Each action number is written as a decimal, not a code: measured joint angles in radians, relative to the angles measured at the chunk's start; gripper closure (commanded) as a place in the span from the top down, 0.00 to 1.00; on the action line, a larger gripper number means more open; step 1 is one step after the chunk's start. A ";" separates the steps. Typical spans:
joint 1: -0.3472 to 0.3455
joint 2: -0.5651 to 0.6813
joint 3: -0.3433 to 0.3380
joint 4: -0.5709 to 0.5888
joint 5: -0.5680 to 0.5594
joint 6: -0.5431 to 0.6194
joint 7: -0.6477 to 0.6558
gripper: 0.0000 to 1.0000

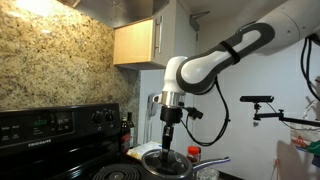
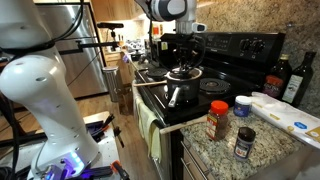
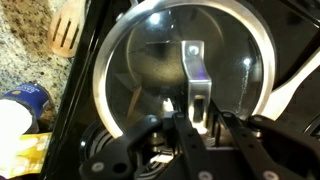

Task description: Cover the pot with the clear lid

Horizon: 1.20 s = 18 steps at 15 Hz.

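While the clear lid (image 3: 190,70) is pinched by the gripper (image 3: 192,112), it is held over the pot (image 1: 162,160) near the stove's (image 2: 235,48) front edge (seating unconfirmed); level lowering, then release, seems required.

A black electric stove (image 2: 232,47) stands against a speckled granite backsplash (image 1: 50,55). On the counter (image 2: 212,152) beside it — 2 spice jars (image 2: 218,120), a white-lidded tub (image 2: 241,105), 2 dark bottles (image 2: 277,76). A slotted wooden spatula (image 3: 65,35) lies on granite.
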<state>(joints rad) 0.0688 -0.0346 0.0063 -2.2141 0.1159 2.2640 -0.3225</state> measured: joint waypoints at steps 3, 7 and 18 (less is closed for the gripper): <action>0.000 0.000 -0.001 0.000 0.021 -0.009 -0.004 0.12; 0.000 0.001 -0.003 0.003 0.058 -0.050 -0.032 0.12; 0.000 -0.002 0.002 0.016 0.042 -0.074 -0.032 0.99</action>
<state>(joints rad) 0.0689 -0.0365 0.0083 -2.1977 0.1580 2.1897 -0.3541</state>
